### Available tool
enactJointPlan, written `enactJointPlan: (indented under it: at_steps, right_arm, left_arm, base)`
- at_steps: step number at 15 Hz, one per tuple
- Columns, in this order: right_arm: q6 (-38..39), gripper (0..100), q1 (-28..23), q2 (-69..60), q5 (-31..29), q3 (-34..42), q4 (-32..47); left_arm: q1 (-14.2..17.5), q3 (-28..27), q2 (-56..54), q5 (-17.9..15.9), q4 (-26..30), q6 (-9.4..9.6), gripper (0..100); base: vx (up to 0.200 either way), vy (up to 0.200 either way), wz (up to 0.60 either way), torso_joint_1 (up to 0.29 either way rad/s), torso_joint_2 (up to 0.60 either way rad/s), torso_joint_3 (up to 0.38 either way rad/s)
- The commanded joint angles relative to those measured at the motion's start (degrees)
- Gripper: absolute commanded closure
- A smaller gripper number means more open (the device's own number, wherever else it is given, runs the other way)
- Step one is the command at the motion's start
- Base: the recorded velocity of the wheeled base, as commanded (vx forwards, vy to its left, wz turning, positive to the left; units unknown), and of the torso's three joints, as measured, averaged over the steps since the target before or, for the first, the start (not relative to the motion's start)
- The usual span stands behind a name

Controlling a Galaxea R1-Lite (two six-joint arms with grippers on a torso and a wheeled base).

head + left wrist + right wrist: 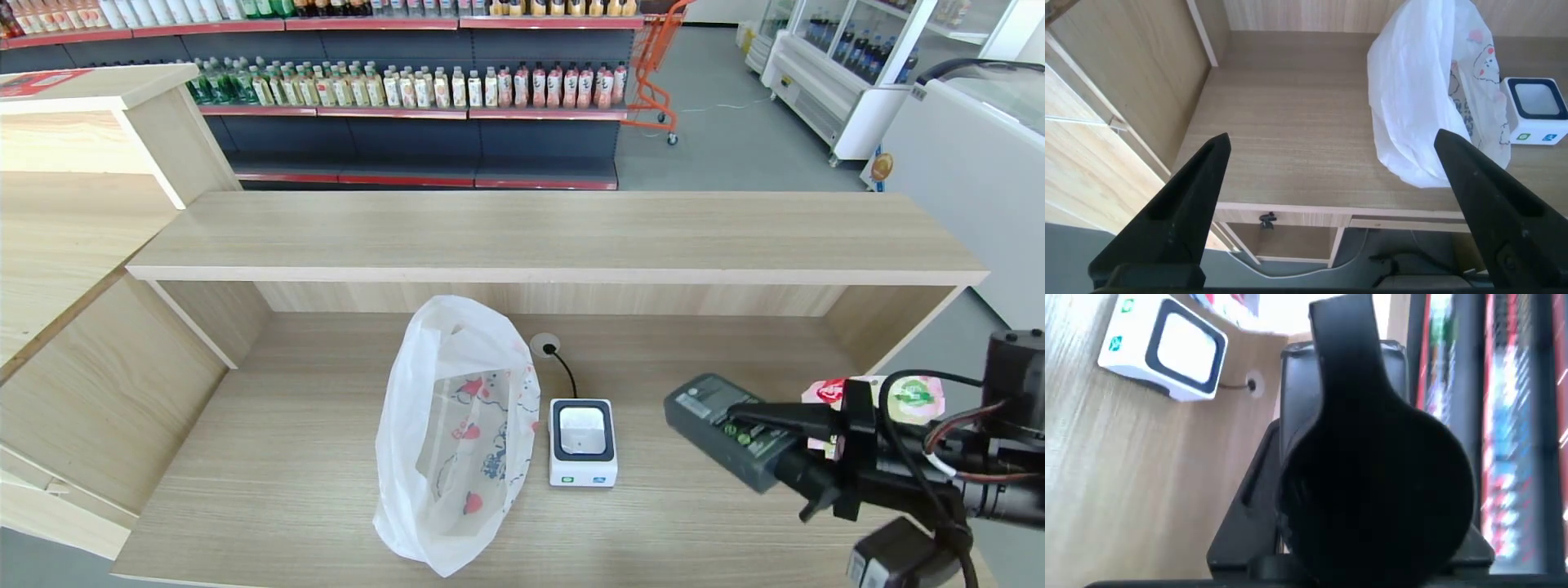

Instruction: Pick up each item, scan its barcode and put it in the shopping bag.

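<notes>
A dark grey box (718, 420) with a label on top hangs high above the wooden counter (269, 465), right of the scanner, tilted. My right gripper (780, 437) is shut on its near end. In the right wrist view a black finger (1343, 343) lies across the box (1294, 400), with the white scanner (1167, 351) beyond it. The scanner (582, 441) sits mid-counter, window facing up. Just left of it stands the white plastic shopping bag (457, 433), open, with print on the bag itself. My left gripper (1333, 140) is open and holds nothing, over the counter's front edge left of the bag (1413, 98).
A pink and white packet (820, 390) lies on the counter behind my right wrist. The scanner's black cable runs to a grommet (544, 345) at the back wall. A raised ledge (555, 233) overhangs the counter's rear. Side walls close the counter left and right.
</notes>
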Motion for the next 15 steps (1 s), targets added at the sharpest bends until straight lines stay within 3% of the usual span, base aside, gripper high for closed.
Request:
enactJointPlan:
  at_steps: [1, 3, 8, 15]
  right_arm:
    - [-19.9, 100, 9.3, 5.6, 6.9, -0.3, 13.3]
    - [-27.4, 100, 11.4, 5.6, 6.9, -0.8, 19.0]
    - [-29.8, 100, 18.3, 4.8, 8.7, -4.1, 18.8]
    - [-35.2, 100, 20.9, 8.6, 8.5, -11.5, 18.7]
  left_arm:
    - [0.0, 0.0, 0.1, 0.0, 0.0, 0.0, 0]
    - [0.0, 0.0, 0.1, 0.0, 0.0, 0.0, 0]
    - [0.0, 0.0, 0.0, 0.0, 0.0, 0.0, 0]
    - [0.0, 0.0, 0.1, 0.0, 0.0, 0.0, 0]
  base:
    - [0.0, 0.0, 0.0, 0.0, 0.0, 0.0]
    - [0.0, 0.0, 0.0, 0.0, 0.0, 0.0]
    - [0.0, 0.0, 0.0, 0.0, 0.0, 0.0]
    - [0.0, 0.0, 0.0, 0.0, 0.0, 0.0]
